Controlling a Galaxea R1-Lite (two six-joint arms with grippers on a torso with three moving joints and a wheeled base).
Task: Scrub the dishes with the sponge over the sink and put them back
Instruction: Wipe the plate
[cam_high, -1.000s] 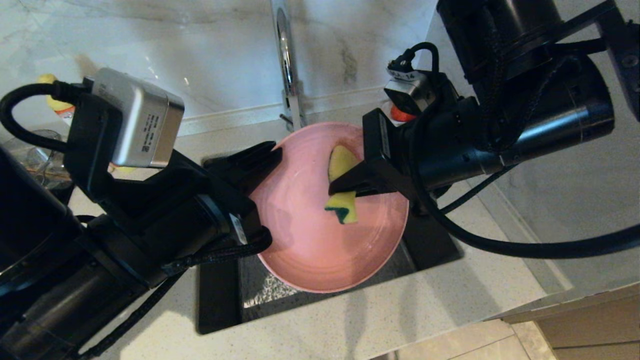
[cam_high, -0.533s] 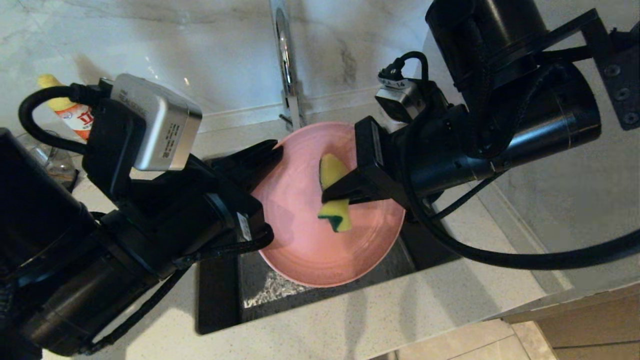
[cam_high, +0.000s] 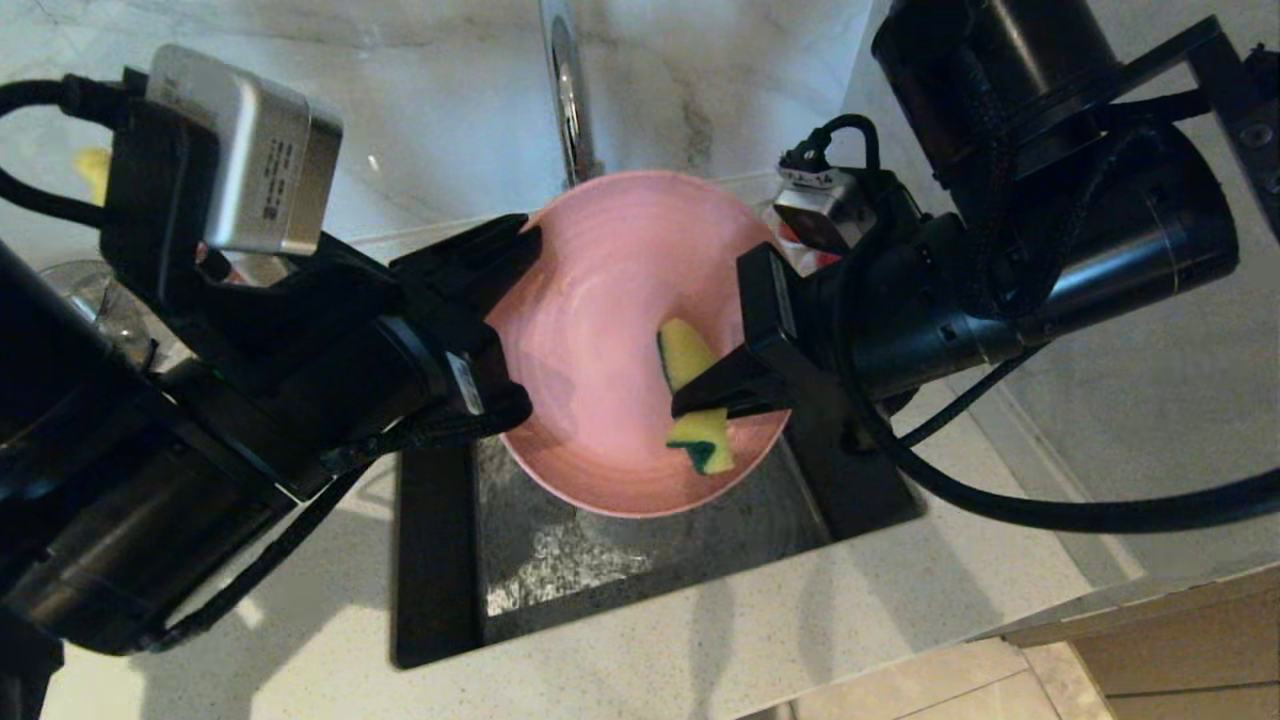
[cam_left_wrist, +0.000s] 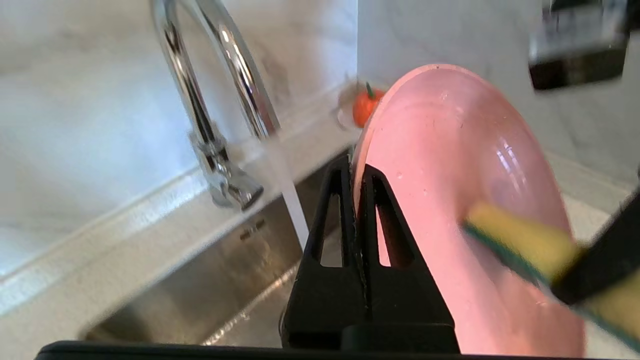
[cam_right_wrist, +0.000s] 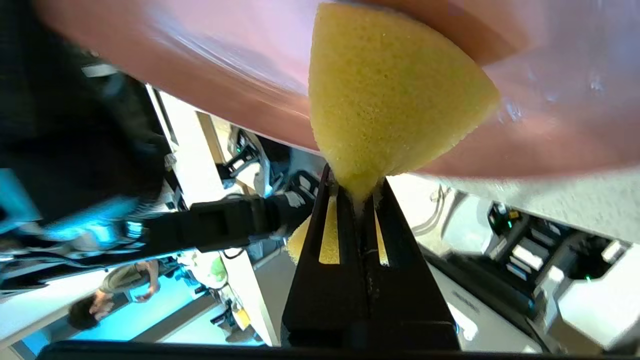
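Over the sink (cam_high: 560, 570), the pink plate (cam_high: 600, 330) is tilted steeply with its face toward my right arm. My left gripper (cam_high: 520, 245) is shut on the plate's left rim; in the left wrist view the rim (cam_left_wrist: 450, 175) sits pinched between the closed left gripper (cam_left_wrist: 355, 167). My right gripper (cam_high: 690, 400) is shut on the waist of the yellow sponge (cam_high: 685, 355). The sponge (cam_right_wrist: 390, 100) presses against the plate (cam_right_wrist: 200, 65) near its lower rim, with the right gripper (cam_right_wrist: 357, 192) just below it. Its green layer (cam_left_wrist: 520, 240) faces the plate.
The chrome tap (cam_high: 565, 90) rises behind the plate, and a pale stream falls from its spout (cam_left_wrist: 290, 200). A clear glass bowl (cam_high: 90, 300) stands on the counter at the left. A small orange object (cam_left_wrist: 365, 105) sits by the back wall. Speckled countertop (cam_high: 700, 640) borders the sink.
My left gripper has lifted the plate and tipped it more upright, toward the tap. The sponge now lies lower on the plate's face, near the lower rim.
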